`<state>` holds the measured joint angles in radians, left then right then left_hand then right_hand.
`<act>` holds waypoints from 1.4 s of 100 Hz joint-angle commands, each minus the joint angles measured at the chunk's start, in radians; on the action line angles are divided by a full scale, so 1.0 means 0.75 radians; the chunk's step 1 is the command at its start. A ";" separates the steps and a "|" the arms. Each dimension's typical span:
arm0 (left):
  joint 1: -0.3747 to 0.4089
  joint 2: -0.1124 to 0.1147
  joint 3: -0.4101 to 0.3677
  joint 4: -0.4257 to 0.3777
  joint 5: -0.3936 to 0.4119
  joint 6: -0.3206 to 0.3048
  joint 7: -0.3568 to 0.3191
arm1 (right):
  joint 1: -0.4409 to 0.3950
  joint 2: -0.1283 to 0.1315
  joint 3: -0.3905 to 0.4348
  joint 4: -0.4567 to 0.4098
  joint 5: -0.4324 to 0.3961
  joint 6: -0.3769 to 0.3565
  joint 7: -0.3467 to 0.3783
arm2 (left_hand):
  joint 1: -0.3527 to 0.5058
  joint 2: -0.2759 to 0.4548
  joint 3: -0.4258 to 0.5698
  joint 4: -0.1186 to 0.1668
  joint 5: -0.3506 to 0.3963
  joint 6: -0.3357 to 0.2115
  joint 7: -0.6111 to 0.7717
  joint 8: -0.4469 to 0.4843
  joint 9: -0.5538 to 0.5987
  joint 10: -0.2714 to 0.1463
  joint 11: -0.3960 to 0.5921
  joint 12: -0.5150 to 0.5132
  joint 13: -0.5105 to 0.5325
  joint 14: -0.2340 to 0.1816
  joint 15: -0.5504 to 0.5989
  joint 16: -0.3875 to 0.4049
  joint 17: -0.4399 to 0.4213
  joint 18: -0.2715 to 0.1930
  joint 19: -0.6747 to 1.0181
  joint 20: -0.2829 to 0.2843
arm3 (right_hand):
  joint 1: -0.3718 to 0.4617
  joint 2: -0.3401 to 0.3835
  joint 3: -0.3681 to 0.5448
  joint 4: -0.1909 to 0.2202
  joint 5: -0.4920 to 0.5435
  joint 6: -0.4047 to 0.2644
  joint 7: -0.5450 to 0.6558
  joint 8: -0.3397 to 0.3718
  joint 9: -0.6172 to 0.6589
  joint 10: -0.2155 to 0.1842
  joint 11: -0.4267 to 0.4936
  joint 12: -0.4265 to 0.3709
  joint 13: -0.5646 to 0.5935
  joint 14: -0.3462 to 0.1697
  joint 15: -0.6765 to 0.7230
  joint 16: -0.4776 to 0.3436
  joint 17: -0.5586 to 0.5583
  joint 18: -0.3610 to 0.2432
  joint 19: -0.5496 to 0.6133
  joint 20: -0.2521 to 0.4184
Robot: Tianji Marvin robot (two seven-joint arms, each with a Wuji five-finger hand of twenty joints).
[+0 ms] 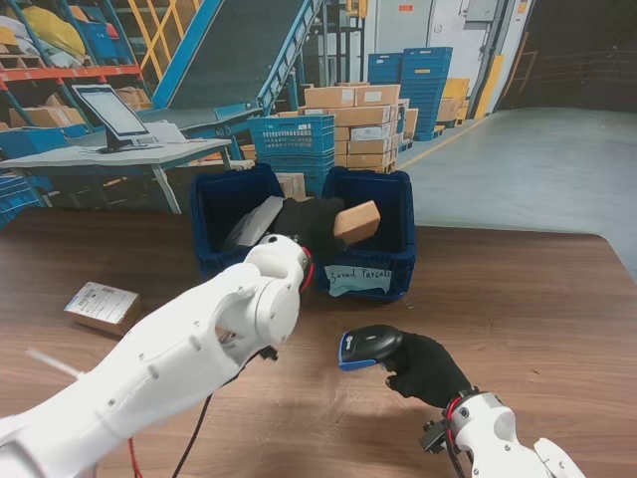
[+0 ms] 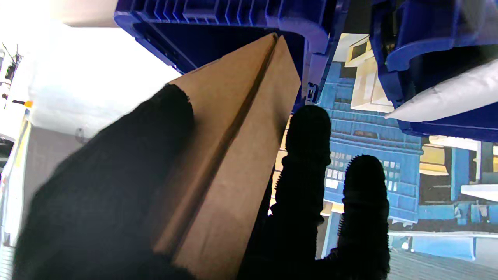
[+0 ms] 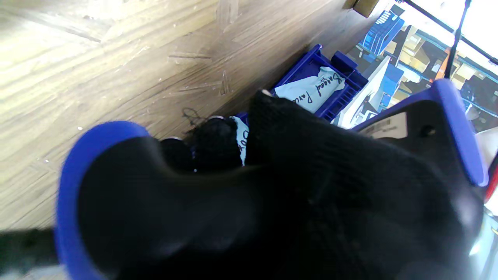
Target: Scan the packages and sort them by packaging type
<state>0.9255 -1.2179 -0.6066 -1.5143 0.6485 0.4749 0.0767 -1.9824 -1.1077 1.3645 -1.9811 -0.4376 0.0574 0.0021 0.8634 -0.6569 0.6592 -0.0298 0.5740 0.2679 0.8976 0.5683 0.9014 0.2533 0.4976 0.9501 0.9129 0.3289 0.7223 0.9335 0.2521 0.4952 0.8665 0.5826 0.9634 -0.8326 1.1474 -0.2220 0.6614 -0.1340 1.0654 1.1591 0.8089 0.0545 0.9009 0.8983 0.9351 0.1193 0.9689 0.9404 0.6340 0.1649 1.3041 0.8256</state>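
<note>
Nearest me, low on the right of the tabletop (image 1: 537, 309), the right hand (image 1: 430, 368) is wrapped round the grip of a blue-and-black scanner (image 1: 366, 350), its head pointing left across the wood; that hand has the scanner and nothing else. To the left, near the tabletop's edge, one small boxed package (image 1: 102, 307) lies flat and unclaimed, close beside the left arm.

Farther off, the left arm reaches out so that the left hand (image 1: 311, 225) hangs over the bins, its fingers (image 2: 307, 136) closed on a brown cardboard box (image 1: 356, 221), thumb on one face and the others behind; the box is tilted, one corner up, above the right-hand bin (image 1: 383, 254), which carries a handwritten paper label (image 1: 358, 277); the lettering is too small for me to swear to. The left-hand bin (image 1: 214, 214) already holds a white bagged parcel (image 1: 255, 221).

To do this step well, I'd say the box wants checking against the label first, then levelling and lowering inside the rim before the fingers let go, so it does not catch in the gap between the bins or tip out.

Counted: two blue bins side by side, with a gap between them; one scanner; one cardboard box in hand; one bagged parcel; one small package waiting.
</note>
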 commanded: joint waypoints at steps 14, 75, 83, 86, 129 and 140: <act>-0.097 -0.086 0.047 0.144 -0.078 -0.007 0.026 | -0.017 -0.009 0.017 -0.014 0.013 -0.004 0.030 | 0.170 0.126 0.144 0.011 0.036 -0.162 0.198 0.072 0.051 -0.112 0.184 0.061 -0.029 -0.039 0.040 0.009 -0.033 0.061 0.034 0.023 | 0.121 0.062 0.123 0.014 0.088 -0.051 0.038 0.025 0.019 0.021 -0.008 0.010 0.023 0.024 0.010 0.026 0.022 0.007 0.049 0.030; -0.300 -0.314 0.175 0.593 -0.333 -0.052 0.169 | -0.028 -0.008 0.033 -0.012 0.037 0.005 0.046 | 0.171 0.128 0.145 0.000 0.050 -0.171 0.196 0.046 0.055 -0.119 0.159 0.035 -0.053 -0.024 -0.025 -0.020 -0.058 0.053 -0.016 0.017 | 0.121 0.061 0.123 0.014 0.088 -0.051 0.038 0.025 0.019 0.021 -0.007 0.011 0.022 0.023 0.011 0.027 0.020 0.006 0.048 0.029; -0.323 -0.346 0.194 0.658 -0.344 -0.065 0.188 | -0.025 -0.008 0.031 -0.003 0.042 -0.004 0.048 | 0.172 0.130 0.141 -0.003 0.048 -0.172 0.197 0.046 0.053 -0.121 0.153 0.031 -0.058 -0.023 -0.033 -0.024 -0.059 0.051 -0.022 0.016 | 0.121 0.060 0.123 0.014 0.088 -0.051 0.038 0.025 0.019 0.023 -0.007 0.011 0.022 0.022 0.011 0.027 0.021 0.004 0.048 0.029; -0.335 -0.356 0.204 0.680 -0.346 -0.068 0.189 | -0.025 -0.007 0.031 0.000 0.044 -0.006 0.049 | 0.172 0.131 0.141 -0.003 0.047 -0.173 0.197 0.045 0.052 -0.121 0.149 0.028 -0.062 -0.022 -0.039 -0.027 -0.059 0.051 -0.024 0.016 | 0.121 0.061 0.123 0.014 0.088 -0.051 0.038 0.025 0.019 0.023 -0.008 0.010 0.023 0.023 0.012 0.027 0.021 0.007 0.049 0.030; -0.432 -0.482 0.272 0.954 -0.395 -0.094 0.206 | -0.045 -0.004 0.051 0.015 0.073 -0.017 0.078 | 0.148 0.191 0.051 -0.022 0.010 -0.171 0.179 0.049 0.014 -0.119 0.067 -0.018 -0.124 -0.008 -0.139 -0.093 -0.082 0.038 -0.062 0.023 | 0.122 0.061 0.123 0.014 0.088 -0.051 0.038 0.025 0.019 0.023 -0.007 0.011 0.021 0.025 0.011 0.028 0.019 0.008 0.048 0.030; -0.443 -0.501 0.273 1.002 -0.399 -0.072 0.213 | -0.042 -0.003 0.050 0.017 0.077 -0.016 0.081 | 0.068 0.229 -0.086 -0.024 -0.012 -0.154 0.160 0.057 -0.083 -0.103 0.184 -0.115 -0.153 0.004 -0.153 -0.109 -0.095 0.036 -0.082 0.034 | 0.123 0.061 0.123 0.014 0.088 -0.051 0.038 0.025 0.019 0.021 -0.007 0.011 0.023 0.024 0.012 0.028 0.019 0.006 0.048 0.031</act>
<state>0.6044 -1.5757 -0.3990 -0.7757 0.3528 0.4103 0.2449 -2.0091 -1.1062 1.4038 -1.9640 -0.3825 0.0487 0.0475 0.8675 -0.5969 0.5627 -0.0401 0.5474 0.2456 0.9061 0.5681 0.8681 0.2190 0.5431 0.8845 0.8256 0.3268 0.6301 0.8661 0.2046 0.4986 0.8299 0.5851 0.9634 -0.8326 1.1474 -0.2220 0.6615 -0.1340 1.0654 1.1591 0.8089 0.0545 0.9009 0.8983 0.9351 0.1195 0.9689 0.9404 0.6340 0.1649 1.3042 0.8256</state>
